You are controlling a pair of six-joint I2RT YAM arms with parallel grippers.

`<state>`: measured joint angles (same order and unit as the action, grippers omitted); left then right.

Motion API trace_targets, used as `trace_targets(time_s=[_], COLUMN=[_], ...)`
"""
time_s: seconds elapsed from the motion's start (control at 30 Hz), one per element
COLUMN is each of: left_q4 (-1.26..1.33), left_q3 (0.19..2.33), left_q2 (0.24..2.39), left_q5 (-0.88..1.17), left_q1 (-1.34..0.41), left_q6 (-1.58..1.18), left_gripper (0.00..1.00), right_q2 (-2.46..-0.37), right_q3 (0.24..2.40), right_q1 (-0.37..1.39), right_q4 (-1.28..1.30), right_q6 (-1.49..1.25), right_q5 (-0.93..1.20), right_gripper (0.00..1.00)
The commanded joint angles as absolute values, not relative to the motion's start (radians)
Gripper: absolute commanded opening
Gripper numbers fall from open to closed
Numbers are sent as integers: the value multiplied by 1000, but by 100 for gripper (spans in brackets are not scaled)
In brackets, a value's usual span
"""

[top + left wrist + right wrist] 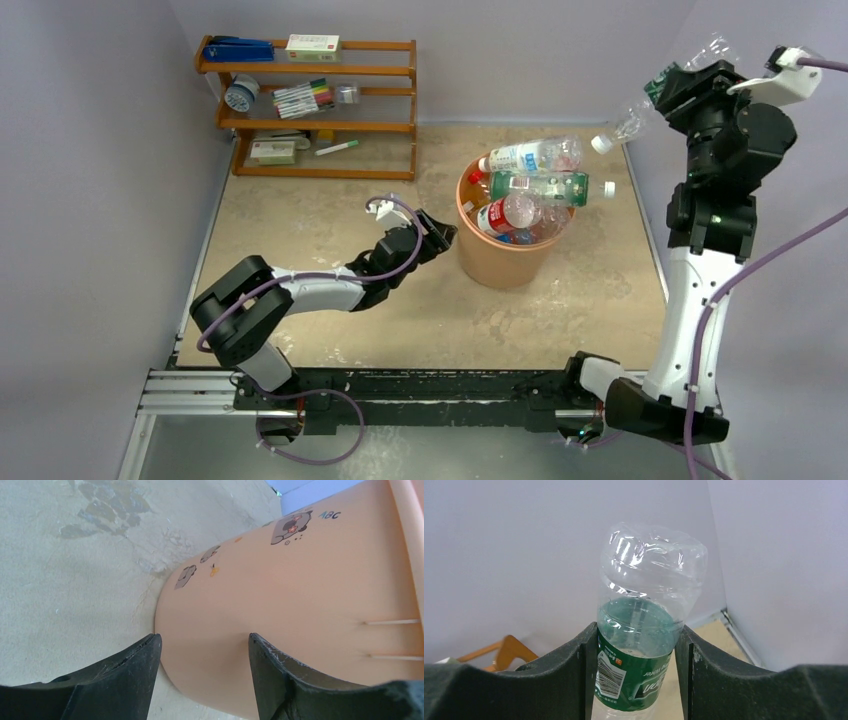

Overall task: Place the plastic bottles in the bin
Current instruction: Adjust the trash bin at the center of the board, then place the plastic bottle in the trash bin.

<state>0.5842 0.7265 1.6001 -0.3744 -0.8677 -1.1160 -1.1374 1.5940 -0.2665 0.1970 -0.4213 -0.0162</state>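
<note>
green-labelled bottle [632, 115]: held high over the table's far right edge; long axis slanted, white cap lowest, aimed at the bin [495, 262]
right gripper [636, 629]: clamped on its label
left gripper [204, 637]: half spread, nothing gripped, beside the bin's left wall
bin: right of table centre, heaped with bottles

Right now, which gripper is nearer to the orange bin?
Left. The left gripper sits low, beside the left wall of the bin; the right gripper is raised to its far right, holding a green-labelled bottle.
</note>
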Motion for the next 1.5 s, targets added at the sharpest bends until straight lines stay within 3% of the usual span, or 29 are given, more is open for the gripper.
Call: trace_targets(time_s=[0.0,0.5,0.67,0.97,1.17,1.47], left_q4=[665,647,624,424,338,165], left_q3=[771,822,822,845,851,823], left_q2=[1607,1642,1629,1509,1456,1313], left_q5=[-367,-383,-398,-473,-501,-598], left_q1=[-899,-956,-966,-966,-966,-964], left_q6=[-1121,-1105,-1100,-1020,-1007,-974], left_gripper=[63,63,63,68,70,76], right_q2=[-1100,-1061,-1070,-1137,-1233,-1266], right_q3=[1678,1761,1789,1807,1894,1798], right_q1=[-264,-262,-262,-198,74,359], right_q4=[159,155,142,155,300,312], right_q6=[-371,-305,-308,-296,-161,-63], right_q5=[28,292,470,719,525,269], right_gripper=[54,54,54,55,55,55])
